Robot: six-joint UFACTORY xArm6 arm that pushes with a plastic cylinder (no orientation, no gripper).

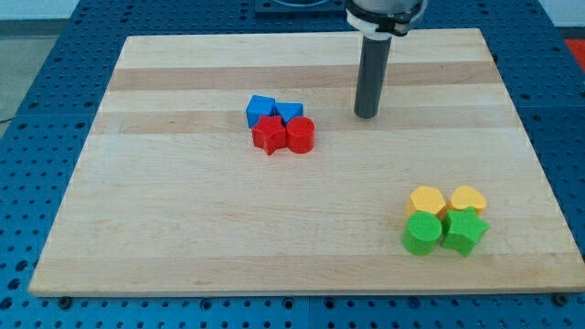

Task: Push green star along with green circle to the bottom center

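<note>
The green star (pixel 464 230) and the green circle (pixel 422 234) sit side by side near the view's bottom right of the wooden board (pixel 183 228), the circle to the left of the star. My tip (pixel 366 115) rests on the board well above and to the left of them, apart from every block.
Two yellow blocks, a hexagon-like one (pixel 427 200) and a heart-like one (pixel 468 198), touch the green pair from above. A cluster of a blue cube (pixel 260 108), a blue triangle (pixel 290 112), a red star (pixel 269 134) and a red circle (pixel 301 134) lies left of my tip.
</note>
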